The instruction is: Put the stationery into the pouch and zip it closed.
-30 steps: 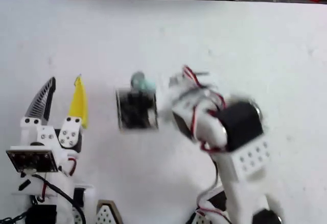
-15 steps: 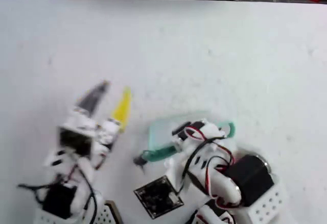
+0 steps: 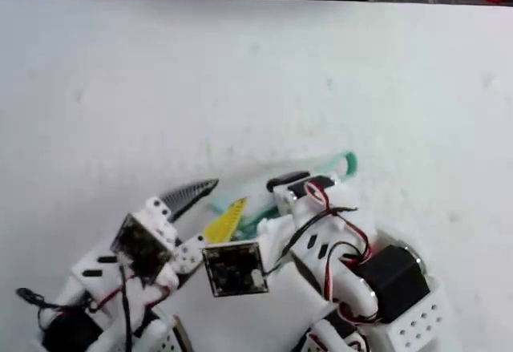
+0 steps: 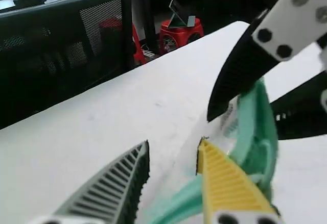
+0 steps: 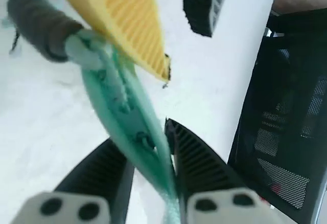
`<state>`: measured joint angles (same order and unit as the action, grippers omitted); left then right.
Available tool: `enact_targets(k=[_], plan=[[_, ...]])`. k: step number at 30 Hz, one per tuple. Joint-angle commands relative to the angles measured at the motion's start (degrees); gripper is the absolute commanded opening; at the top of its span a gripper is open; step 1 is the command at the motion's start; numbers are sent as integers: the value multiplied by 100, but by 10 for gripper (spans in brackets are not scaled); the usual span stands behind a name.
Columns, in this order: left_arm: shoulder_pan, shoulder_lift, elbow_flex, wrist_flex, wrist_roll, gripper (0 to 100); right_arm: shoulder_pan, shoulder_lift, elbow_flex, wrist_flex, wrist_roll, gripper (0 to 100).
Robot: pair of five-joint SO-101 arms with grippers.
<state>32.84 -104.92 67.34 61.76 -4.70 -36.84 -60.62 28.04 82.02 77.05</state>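
A teal-edged clear pouch (image 3: pixel 321 167) lies on the white table in front of the arms. In the right wrist view my right gripper (image 5: pixel 140 134) is shut on the pouch's teal edge (image 5: pixel 122 112), one black finger on each side. A dark cylindrical tab (image 5: pixel 41 25) hangs at the end of that edge. My left gripper (image 4: pixel 171 152) is open, and its yellow finger (image 4: pixel 225 183) lies against the teal edge (image 4: pixel 255 127) with its ribbed black finger (image 4: pixel 117 183) apart from it. From above, the left gripper (image 3: pixel 228 193) points right at the right gripper (image 3: pixel 268 208).
The white table (image 3: pixel 240 71) stretches far back and to both sides. Both arm bases crowd the near edge, with a square black board (image 3: pixel 234 268) between them. A black mesh chair (image 4: pixel 61 50) and red stools (image 4: pixel 179 27) stand beyond the table.
The right arm has drawn back toward the near edge, and the pouch now shows in its grip. The left arm has swung right, bringing its open fingers up to the pouch's teal edge.
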Motion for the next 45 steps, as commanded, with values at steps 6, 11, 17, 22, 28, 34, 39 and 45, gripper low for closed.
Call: enact_targets(k=[6,11,17,22,28,34,39,45], plan=[[-391,22,-642,853,88,183,198,-127,404,-1235,-264,18],[-338,22,-290,844,-114,184,215,-92,457,-1543,-281,18],[-347,22,-167,905,-835,184,207,-84,466,-1631,-290,18],[-409,22,325,88,-844,182,-57,-110,448,-1622,-290,17],[-910,22,-527,941,-844,181,171,-84,448,-1648,-246,17],[-1798,22,-1468,1451,-1116,183,251,-84,448,-1622,-79,17],[-1481,22,-765,1134,-1477,184,224,-84,448,-1622,-70,17],[-848,22,62,466,-1407,184,-13,-110,281,-1446,-88,17]])
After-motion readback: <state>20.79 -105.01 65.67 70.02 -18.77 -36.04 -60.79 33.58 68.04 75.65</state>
